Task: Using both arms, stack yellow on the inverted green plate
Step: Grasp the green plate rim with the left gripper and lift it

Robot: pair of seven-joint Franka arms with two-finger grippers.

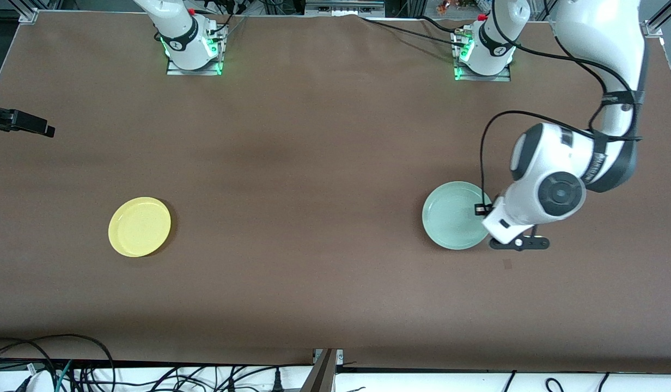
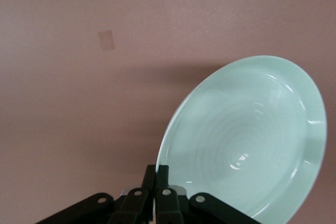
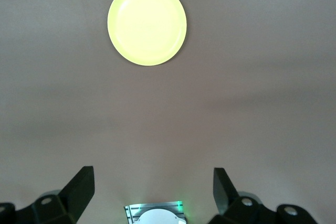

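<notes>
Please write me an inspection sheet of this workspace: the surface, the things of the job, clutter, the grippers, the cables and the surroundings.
Surface: brown table cover, with a small patch mark near the green plate.
Job's things: yellow plate lies rim up toward the right arm's end; green plate rim up toward the left arm's end, not yet inverted.
Clutter: nothing seen.
Grippers: left gripper shut on the green plate's rim; right gripper open, up over the table, waiting.
Cables: black cable loops along the left arm; more cables below the table's near edge.
Surroundings: both arm bases lit green; metal frame at the corners.
</notes>
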